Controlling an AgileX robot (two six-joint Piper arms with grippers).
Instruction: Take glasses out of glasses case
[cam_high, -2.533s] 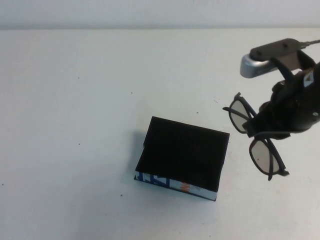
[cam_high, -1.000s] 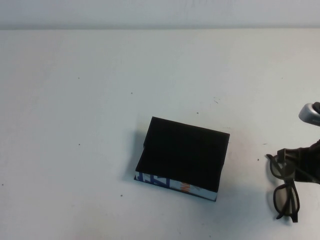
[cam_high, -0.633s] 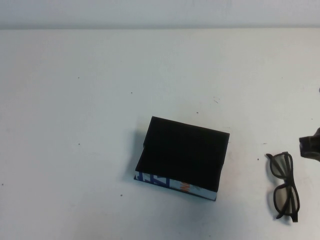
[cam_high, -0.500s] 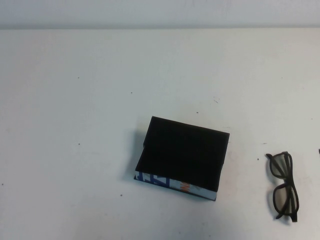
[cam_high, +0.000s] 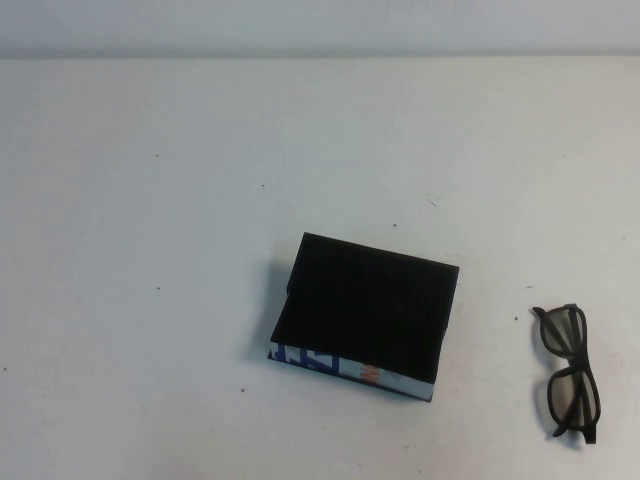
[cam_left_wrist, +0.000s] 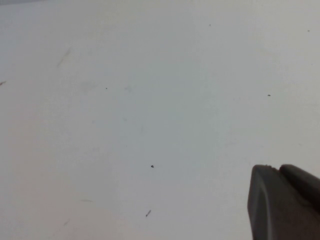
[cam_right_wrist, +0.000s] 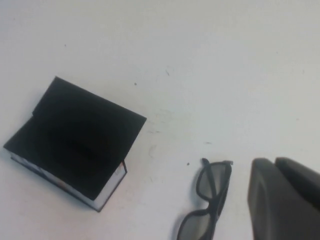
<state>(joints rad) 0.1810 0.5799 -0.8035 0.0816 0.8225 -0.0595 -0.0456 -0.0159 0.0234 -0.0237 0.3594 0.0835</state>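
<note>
The glasses case (cam_high: 365, 315) is a black box on the white table, just near of the middle, with its white printed strip on the near side. It also shows in the right wrist view (cam_right_wrist: 75, 145). The glasses (cam_high: 568, 372) lie flat on the table to the right of the case, apart from it, arms folded. They also show in the right wrist view (cam_right_wrist: 214, 180). My right gripper (cam_right_wrist: 272, 161) hangs shut and empty above the table beside the glasses. My left gripper (cam_left_wrist: 276, 168) is shut and empty over bare table. Neither gripper shows in the high view.
The white table (cam_high: 200, 180) bears only small dark specks. Its far edge meets a pale wall at the top of the high view.
My right gripper carried the glasses down to the right of the case, set them on the table, let go and drew back out of the high view.
</note>
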